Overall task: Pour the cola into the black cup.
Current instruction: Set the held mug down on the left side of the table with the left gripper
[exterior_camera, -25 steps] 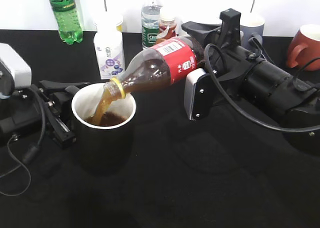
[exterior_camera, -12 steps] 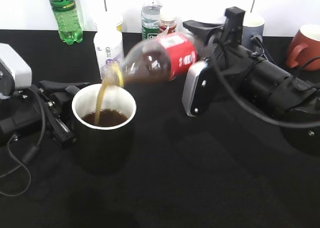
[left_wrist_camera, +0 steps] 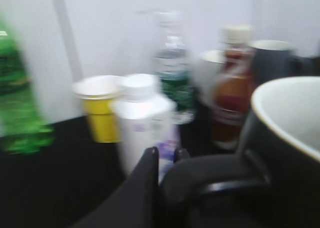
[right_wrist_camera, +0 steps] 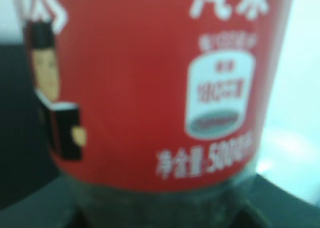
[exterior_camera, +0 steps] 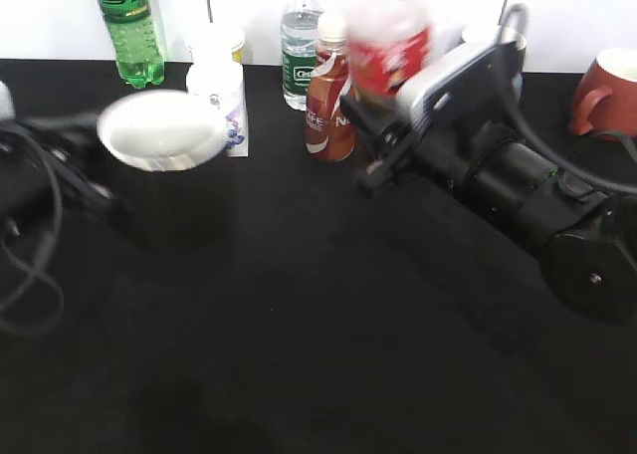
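Observation:
The cola bottle [exterior_camera: 390,51] stands upright and blurred in my right gripper [exterior_camera: 383,135], at the back centre. Its red label [right_wrist_camera: 150,88] fills the right wrist view, with dark liquid just below it. The black cup [exterior_camera: 159,170] with its white inside is at the left, blurred. My left gripper [exterior_camera: 70,170] is at the cup's left side. In the left wrist view the cup [left_wrist_camera: 290,138] is at the right, and its black handle [left_wrist_camera: 220,180] lies against the fingers of my left gripper [left_wrist_camera: 167,155]. The cup's contents are not visible.
Along the back wall stand a green bottle [exterior_camera: 127,26], a white bottle with a purple label [exterior_camera: 224,96], a clear water bottle [exterior_camera: 299,46] and an orange-brown coffee bottle [exterior_camera: 330,101]. A reddish-brown mug [exterior_camera: 605,91] is at the far right. The tabletop is black.
The cola bottle swung from its tilted pouring pose to upright and moved right and back. The stream stopped. The black cup moved left and higher in the view with my left gripper.

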